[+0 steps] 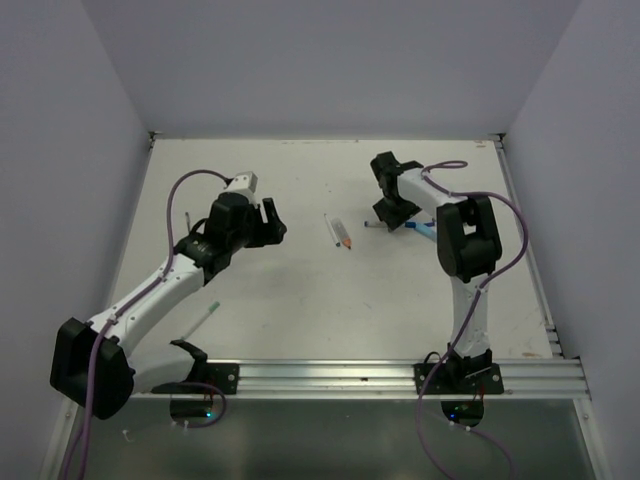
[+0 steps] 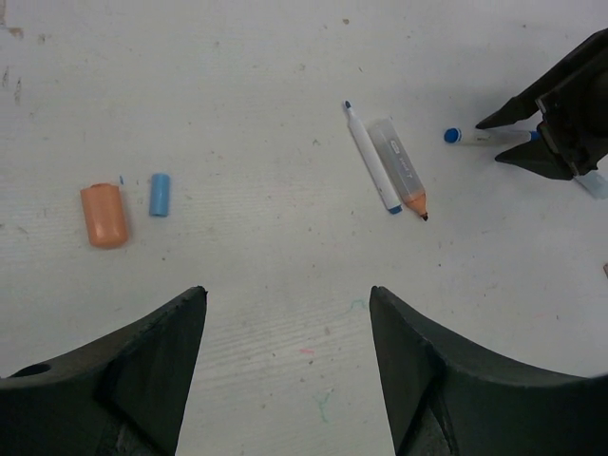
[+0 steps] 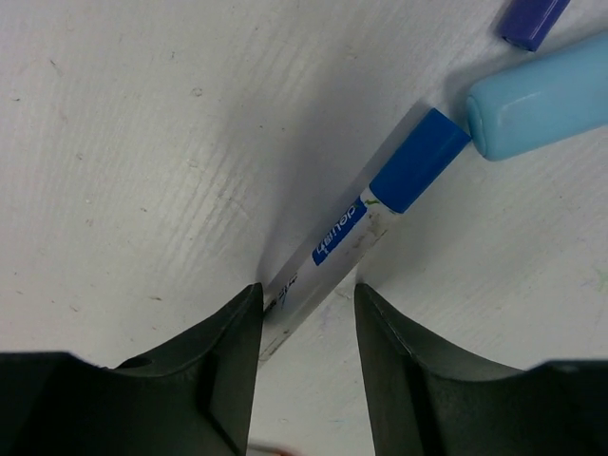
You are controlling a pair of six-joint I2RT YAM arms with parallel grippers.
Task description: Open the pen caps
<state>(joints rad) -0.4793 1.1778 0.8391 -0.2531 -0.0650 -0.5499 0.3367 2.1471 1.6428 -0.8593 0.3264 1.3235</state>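
Note:
My right gripper [image 3: 309, 290] is down at the table, its jaws either side of a white pen [image 3: 334, 249] with a blue pen cap [image 3: 418, 160]. The left finger touches the barrel and a gap remains at the right finger. In the top view the right gripper [image 1: 385, 215] is a little right of centre. My left gripper [image 2: 288, 299] hovers open and empty, shown in the top view [image 1: 272, 222] left of centre. A loose orange cap [image 2: 104, 216] and a blue cap [image 2: 160, 194] lie apart from two uncapped pens [image 2: 370, 157], [image 2: 404, 176].
A light blue cap [image 3: 537, 100] touches the held pen's blue cap, and a dark blue piece [image 3: 532, 19] lies beyond it. A green-ended pen [image 1: 205, 320] lies near the left arm. The metal rail [image 1: 350, 378] runs along the near edge.

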